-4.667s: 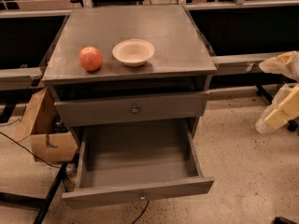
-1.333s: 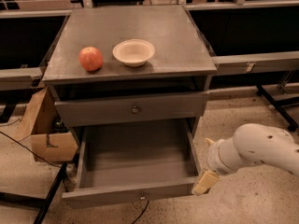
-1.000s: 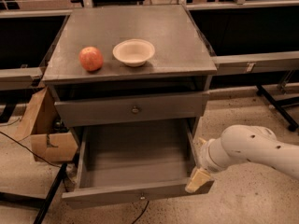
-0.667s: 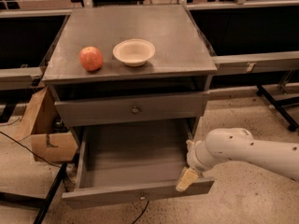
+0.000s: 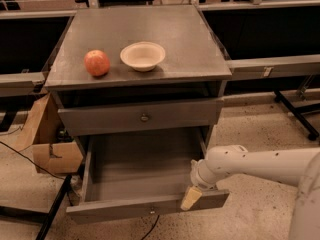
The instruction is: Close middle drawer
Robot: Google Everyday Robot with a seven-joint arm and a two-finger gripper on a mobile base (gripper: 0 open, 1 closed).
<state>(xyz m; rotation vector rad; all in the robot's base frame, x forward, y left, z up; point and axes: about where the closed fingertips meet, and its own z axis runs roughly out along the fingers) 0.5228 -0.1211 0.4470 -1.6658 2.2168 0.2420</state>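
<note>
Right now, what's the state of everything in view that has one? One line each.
middle drawer: pulled far out, nothing inside.
upper drawer: in or nearly in.
bowl: upright, empty, on cabinet top.
apple: whole, left of bowl.
gripper: at middle drawer's front panel, near its right end.
cardboard box: on floor, flap up.

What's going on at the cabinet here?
The robot arm reaches in from the right, its claw at the right end of the front panel of the middle drawer. That drawer is pulled far out, empty, not yet closed. An apple and a bowl sit on the cabinet top.
</note>
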